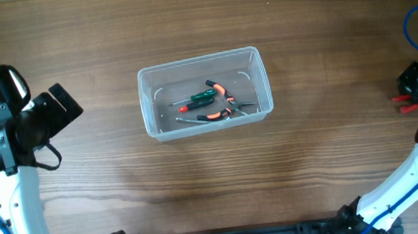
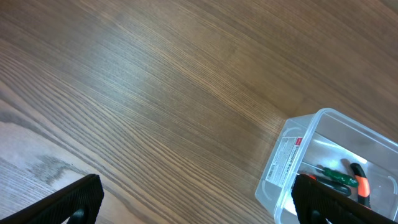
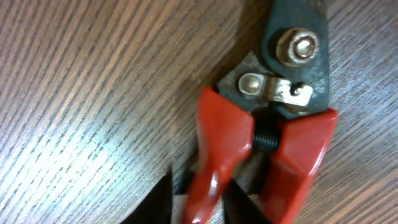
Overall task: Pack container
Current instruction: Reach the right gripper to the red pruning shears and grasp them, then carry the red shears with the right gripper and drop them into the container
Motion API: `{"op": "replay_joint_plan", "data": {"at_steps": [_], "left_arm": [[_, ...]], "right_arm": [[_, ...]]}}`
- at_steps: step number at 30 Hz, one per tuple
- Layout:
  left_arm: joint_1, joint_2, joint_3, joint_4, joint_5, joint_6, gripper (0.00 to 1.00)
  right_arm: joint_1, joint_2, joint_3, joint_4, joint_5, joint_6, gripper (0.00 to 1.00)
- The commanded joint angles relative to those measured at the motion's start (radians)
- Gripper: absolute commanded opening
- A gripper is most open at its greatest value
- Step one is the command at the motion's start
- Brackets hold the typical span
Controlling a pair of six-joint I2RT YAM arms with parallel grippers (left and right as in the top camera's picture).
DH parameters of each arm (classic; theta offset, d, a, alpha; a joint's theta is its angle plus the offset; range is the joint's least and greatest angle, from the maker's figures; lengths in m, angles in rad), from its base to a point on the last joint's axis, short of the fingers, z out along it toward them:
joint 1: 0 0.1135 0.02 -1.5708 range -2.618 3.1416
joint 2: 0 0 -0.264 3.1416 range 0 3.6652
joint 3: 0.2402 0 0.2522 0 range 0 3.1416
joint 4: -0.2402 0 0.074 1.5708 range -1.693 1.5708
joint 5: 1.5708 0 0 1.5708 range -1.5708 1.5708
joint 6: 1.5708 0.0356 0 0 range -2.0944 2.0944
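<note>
The container (image 1: 205, 93) sits open at the middle of the table (image 1: 216, 185), between the two arms, so that either one can come in over its rim. A green-handled screwdriver (image 1: 196, 99) and orange-and-black pliers (image 1: 222, 106) lie flat on its floor toward the right-hand end. The left end is bare, which looks like the room for whatever goes in next.

The left gripper (image 2: 199, 202) hangs low over bare wood well to the container's left. Its fingers are wide apart and hold nothing. It seems parked there to keep out of the way.

The right gripper (image 3: 199, 205) is down at the far right of the table over red-handled snips (image 3: 227, 134), well apart from the container. Its dark fingers stand either side of one red handle, close against it. I judge that to be the stance for taking the tool by a single handle. Whether they are clamped on it I cannot tell. The snips appear to rest on the wood, so the carry to the container is not yet begun.
</note>
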Motion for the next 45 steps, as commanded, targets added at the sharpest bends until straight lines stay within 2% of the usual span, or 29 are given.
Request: {"op": "replay_joint_plan", "data": {"at_steps": [1, 5, 6, 11, 14, 18, 20, 24, 29, 31, 33, 39, 45], "left_arm": [[0.003, 0.002, 0.010, 0.000, -0.010, 0.005, 1.00], [0.003, 0.002, 0.010, 0.000, -0.010, 0.005, 1.00], [0.003, 0.002, 0.010, 0.000, -0.010, 0.005, 1.00], [0.003, 0.002, 0.010, 0.000, -0.010, 0.006, 1.00], [0.003, 0.002, 0.010, -0.001, -0.010, 0.006, 1.00], [0.003, 0.002, 0.010, 0.000, -0.010, 0.006, 1.00], [0.003, 0.002, 0.010, -0.001, -0.010, 0.006, 1.00], [0.003, 0.002, 0.010, -0.001, -0.010, 0.006, 1.00], [0.003, 0.002, 0.010, -0.009, -0.010, 0.006, 1.00], [0.003, 0.002, 0.010, -0.009, -0.010, 0.006, 1.00], [0.003, 0.002, 0.010, -0.009, -0.010, 0.006, 1.00], [0.003, 0.002, 0.010, -0.011, -0.010, 0.006, 1.00], [0.003, 0.002, 0.010, -0.012, -0.009, 0.006, 1.00]], "right_arm": [[0.002, 0.050, -0.049, -0.003, -0.019, 0.002, 0.19], [0.002, 0.050, -0.049, -0.002, -0.019, 0.002, 0.12], [0.003, 0.050, -0.049, -0.001, -0.020, 0.002, 0.06], [0.011, 0.028, -0.046, -0.018, -0.024, -0.002, 0.04], [0.072, -0.091, -0.043, -0.015, -0.042, -0.060, 0.04], [0.267, -0.322, -0.003, -0.019, -0.043, -0.185, 0.04], [0.460, -0.445, 0.025, -0.027, -0.065, -0.306, 0.04], [0.812, -0.525, 0.052, -0.045, -0.143, -0.557, 0.04], [1.135, -0.489, 0.052, -0.053, -0.159, -0.897, 0.04], [1.209, -0.449, 0.051, -0.054, -0.231, -1.076, 0.04], [1.236, -0.388, 0.051, -0.052, -0.318, -1.172, 0.04], [1.237, -0.163, 0.051, -0.008, -0.352, -1.172, 0.04], [1.233, -0.082, 0.051, -0.002, -0.352, -1.148, 0.04]]}}
